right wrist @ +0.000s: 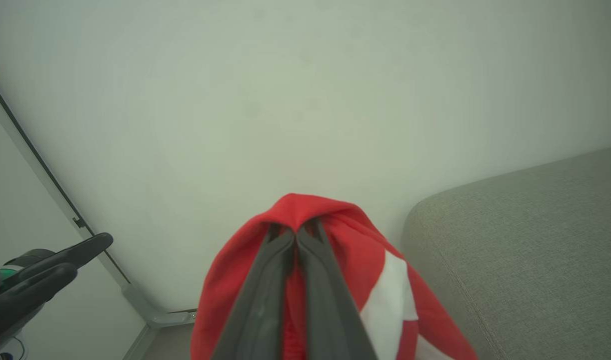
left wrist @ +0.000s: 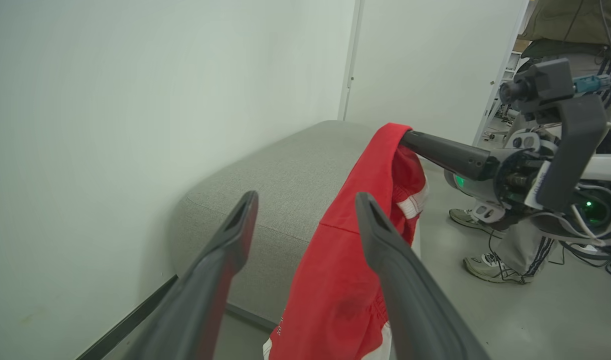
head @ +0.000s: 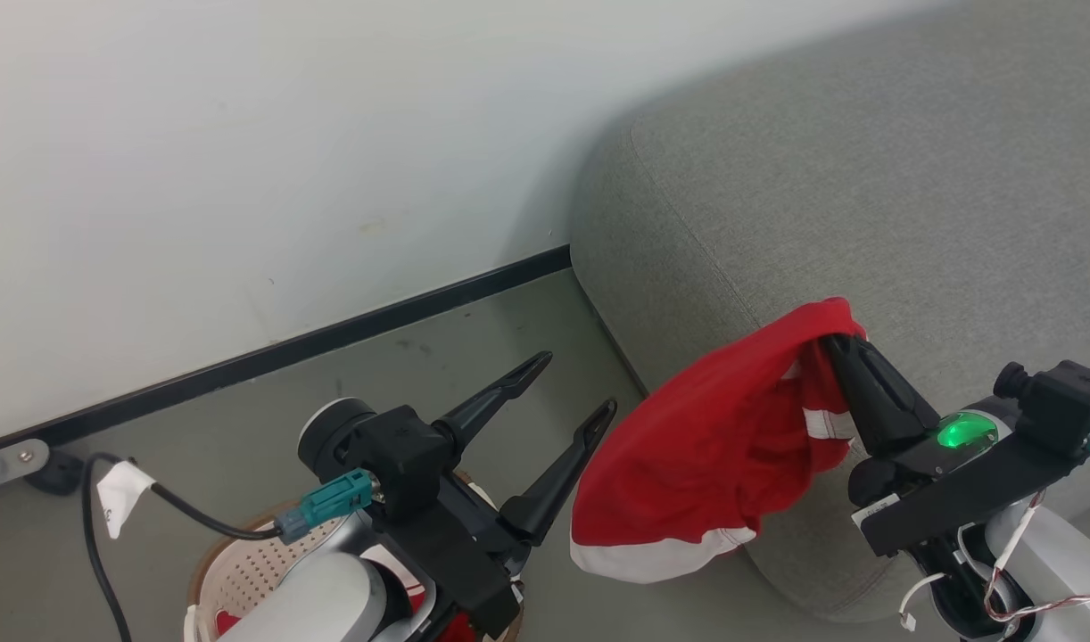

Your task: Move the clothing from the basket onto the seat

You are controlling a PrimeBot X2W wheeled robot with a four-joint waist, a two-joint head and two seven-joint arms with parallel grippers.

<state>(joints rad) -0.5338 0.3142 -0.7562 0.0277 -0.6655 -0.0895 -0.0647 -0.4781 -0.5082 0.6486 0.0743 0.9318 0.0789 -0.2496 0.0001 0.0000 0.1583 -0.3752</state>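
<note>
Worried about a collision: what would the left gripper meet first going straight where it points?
Probably the rounded corner of the seat, framed between the fingers of the open left gripper; the clothing held by the right gripper hangs beside that line. Depth unclear.

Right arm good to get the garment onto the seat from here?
Probably yes: the right gripper, fingers shut on the clothing, hangs beside the seat corner, with nothing between them.
</note>
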